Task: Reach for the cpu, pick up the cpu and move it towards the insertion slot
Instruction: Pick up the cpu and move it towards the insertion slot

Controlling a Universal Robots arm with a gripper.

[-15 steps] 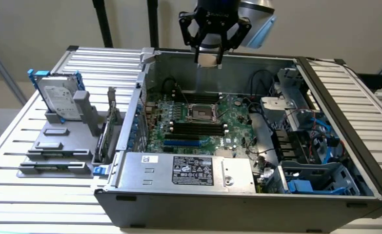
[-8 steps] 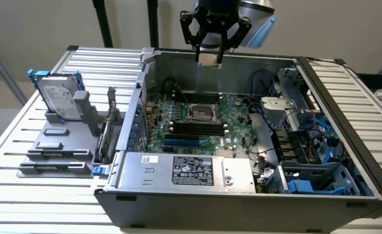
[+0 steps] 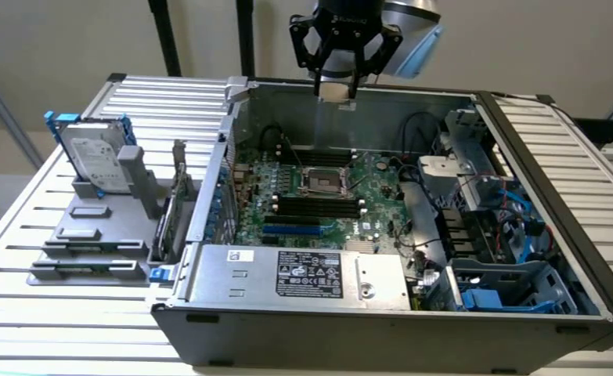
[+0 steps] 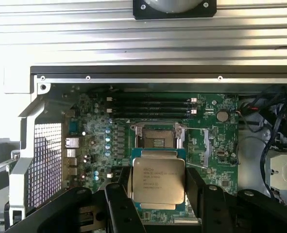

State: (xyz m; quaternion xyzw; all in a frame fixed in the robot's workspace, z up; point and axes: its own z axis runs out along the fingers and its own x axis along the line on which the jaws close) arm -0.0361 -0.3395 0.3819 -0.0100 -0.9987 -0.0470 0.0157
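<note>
**CPU held above the board, socket just ahead of the chip**

The cpu (image 4: 158, 178) sat flat between the black fingers (image 4: 118, 206) of the gripper (image 4: 158, 194), its silver lid with printed lettering facing the wrist camera and its green rim showing only at the top and bottom. The fingers pressed on two opposite edges, so the grip was closed on the chip and nothing else.

In the wrist view the insertion slot (image 4: 157, 138) lay directly beyond the chip's far edge, its shiny frame and dark centre lined up with the chip, edges roughly parallel. The chip was square, so no long axis mattered; by my reading, what counted was that offset along one line and the height left to lose.

In the exterior view the gripper (image 3: 337, 92) hung high over the open computer case (image 3: 390, 325), above its rear wall, well apart from the insertion slot (image 3: 322, 181) on the green motherboard (image 3: 374, 196) below. The long black memory slots (image 3: 308, 208) ran just beside the socket.
</note>
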